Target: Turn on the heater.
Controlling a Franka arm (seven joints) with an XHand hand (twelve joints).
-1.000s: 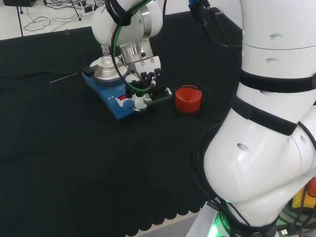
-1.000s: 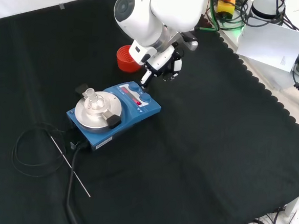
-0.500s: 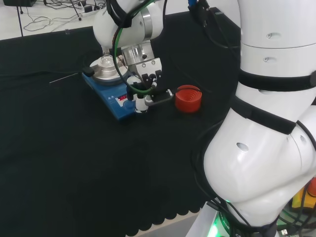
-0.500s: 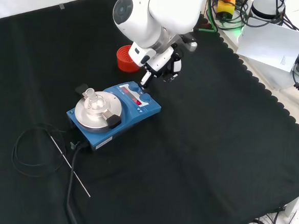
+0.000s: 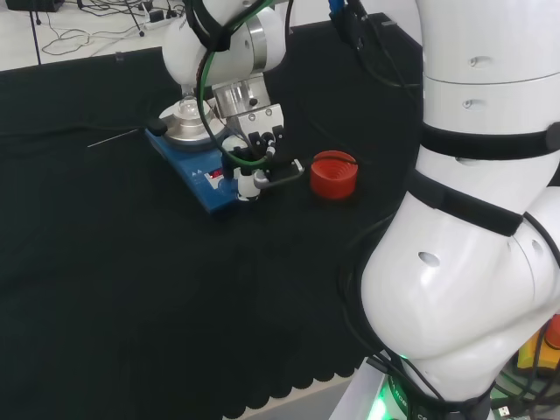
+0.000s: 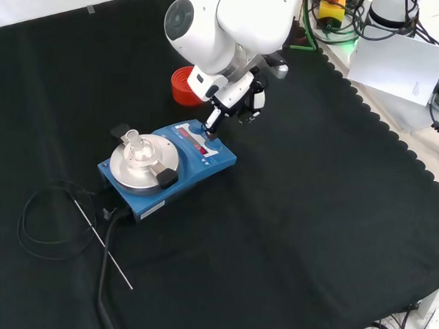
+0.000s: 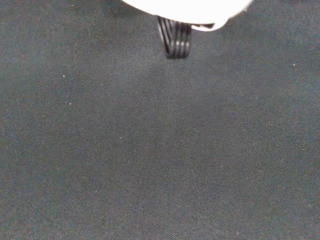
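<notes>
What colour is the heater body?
Blue, with a round silver top plate. The heater shows best in the front view.

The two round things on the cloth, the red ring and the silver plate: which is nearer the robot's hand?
The red ring: it stands just beside the hand, while the silver plate lies farther off.

Red ribbed ring [image 5: 333, 174] on black cloth [image 5: 131, 289], thin rod [image 6: 102, 244], coiled cable [image 6: 38, 220]

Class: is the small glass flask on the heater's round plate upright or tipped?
Upright: the flask stands neck-up on the heater plate in the front view.
</notes>
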